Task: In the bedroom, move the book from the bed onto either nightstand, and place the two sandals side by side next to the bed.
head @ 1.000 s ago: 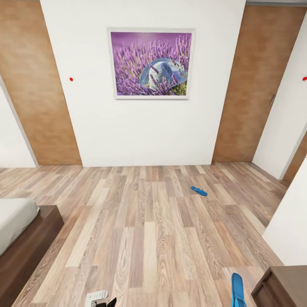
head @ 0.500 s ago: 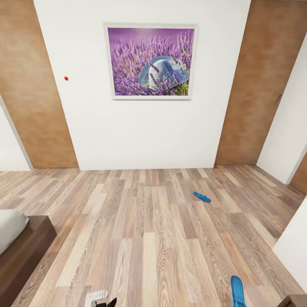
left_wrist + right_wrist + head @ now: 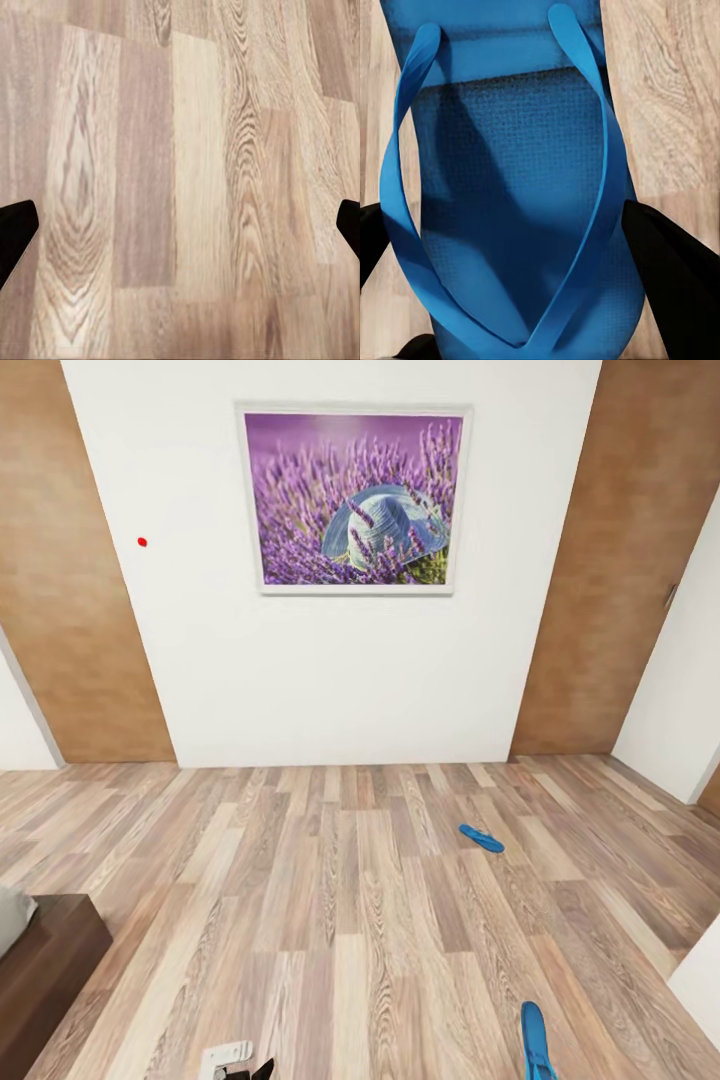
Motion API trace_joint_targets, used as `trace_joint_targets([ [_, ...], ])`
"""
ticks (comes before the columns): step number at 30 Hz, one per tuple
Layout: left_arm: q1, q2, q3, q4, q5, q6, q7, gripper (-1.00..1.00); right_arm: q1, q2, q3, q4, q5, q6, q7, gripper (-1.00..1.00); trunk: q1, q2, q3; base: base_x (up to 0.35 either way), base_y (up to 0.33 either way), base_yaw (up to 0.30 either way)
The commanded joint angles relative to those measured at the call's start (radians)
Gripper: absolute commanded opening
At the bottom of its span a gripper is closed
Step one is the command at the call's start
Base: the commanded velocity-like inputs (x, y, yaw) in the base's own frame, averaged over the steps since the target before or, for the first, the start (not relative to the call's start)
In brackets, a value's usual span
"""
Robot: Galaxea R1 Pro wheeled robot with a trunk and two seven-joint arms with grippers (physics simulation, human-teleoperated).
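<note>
Light wood-plank floor underlies everything. Right gripper clamps one bright blue flip-flop sandal between its black fingers; left gripper gapes wide, empty. Second blue sandal lies well apart.

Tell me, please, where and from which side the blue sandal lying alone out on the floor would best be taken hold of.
Probably across the sole's narrow width, from above: the far sandal lies flat on the wood floor, slanted in the head view, so turn the hand crosswise to it.
</note>
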Motion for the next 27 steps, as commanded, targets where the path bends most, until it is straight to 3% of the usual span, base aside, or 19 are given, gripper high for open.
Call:
trace_joint_targets([
  [1,-0.001,0.0,0.003,0.001,0.005,-0.001,-0.006,1.0,-0.001,0.0,-0.006,0.0,0.0,0.003,0.005,-1.0,0.0,0.0,-0.001,0.322,0.0,0.0],
  [11,-0.001,0.0,0.003,0.001,0.005,-0.001,-0.006,1.0,-0.001,0.0,-0.006,0.0,-0.002,0.003,0.005,-1.0,0.0,0.0,-0.001,0.322,0.0,-0.05],
  [27,-0.001,0.0,0.003,0.001,0.005,-0.001,-0.006,1.0,-0.001,-0.001,-0.006,0.0,-0.002,0.003,0.005,-1.0,0.0,0.0,-0.001,0.317,0.0,-0.169],
])
